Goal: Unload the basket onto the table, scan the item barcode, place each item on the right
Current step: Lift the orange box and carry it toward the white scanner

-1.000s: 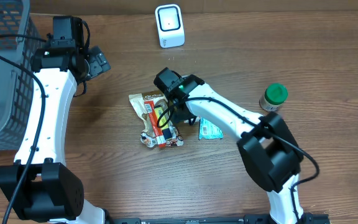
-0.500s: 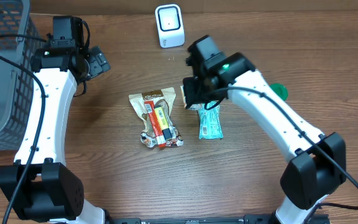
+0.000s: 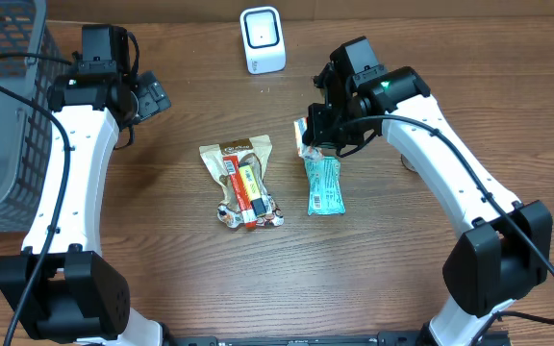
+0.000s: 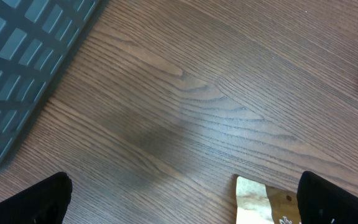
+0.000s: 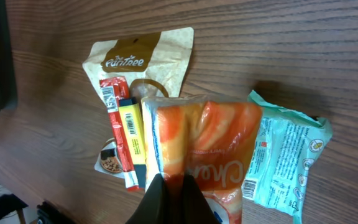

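Right hand (image 3: pixel 319 135) grips one orange packet (image 5: pixel 199 146).

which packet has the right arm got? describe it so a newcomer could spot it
From the white boxy device at the brown wooden table's far edge, go to the right gripper nearby. Pinched in it is a soft orange-and-white plastic snack packet. It alone is orange and lifted; the teal wrapper and beige pouch lie flat on the table.

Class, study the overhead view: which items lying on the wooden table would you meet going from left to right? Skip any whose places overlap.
Grey plastic mesh basket → brown paper snack pouch → teal plastic snack packet.
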Motion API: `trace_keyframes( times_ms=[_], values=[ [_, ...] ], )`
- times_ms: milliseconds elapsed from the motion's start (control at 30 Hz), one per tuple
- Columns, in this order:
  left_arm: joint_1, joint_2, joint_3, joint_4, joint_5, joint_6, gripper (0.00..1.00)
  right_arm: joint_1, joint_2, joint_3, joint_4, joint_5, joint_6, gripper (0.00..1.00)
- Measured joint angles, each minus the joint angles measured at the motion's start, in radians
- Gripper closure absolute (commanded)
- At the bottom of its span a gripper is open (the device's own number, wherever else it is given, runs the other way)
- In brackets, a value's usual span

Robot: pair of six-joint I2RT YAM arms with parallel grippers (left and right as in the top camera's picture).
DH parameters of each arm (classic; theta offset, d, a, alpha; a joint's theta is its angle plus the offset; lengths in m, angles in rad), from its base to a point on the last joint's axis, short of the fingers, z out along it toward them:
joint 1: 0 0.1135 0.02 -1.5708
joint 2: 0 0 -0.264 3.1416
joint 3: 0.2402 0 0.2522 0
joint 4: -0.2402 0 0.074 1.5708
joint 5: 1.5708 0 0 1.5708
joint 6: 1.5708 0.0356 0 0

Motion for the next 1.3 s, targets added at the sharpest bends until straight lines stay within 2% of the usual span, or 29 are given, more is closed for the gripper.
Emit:
trace_keyframes(
  times_ms=[167,233,733,1067,1300],
  values=[
    [0.000,0.000,0.000,0.000,0.000,0.000,0.00,0.000,0.000,0.000,-0.002,-0.008,0.000,0.88],
    [0.000,0.000,0.000,0.000,0.000,0.000,0.00,0.000,0.000,0.000,-0.001,-0.008,-0.005,0.96],
    [0.000,0.000,0.000,0.000,0.000,0.000,0.00,0.000,0.000,0.020,-0.009,-0.040,0.001,0.96],
    [0.000,0.000,0.000,0.000,0.000,0.000,0.00,0.000,0.001,0.263,-0.069,-0.078,0.019,0.97],
    [0.000,0.000,0.000,0.000,0.000,0.000,0.00,0.000,0.002,0.534,-0.089,-0.128,0.065,0.97]
  ],
)
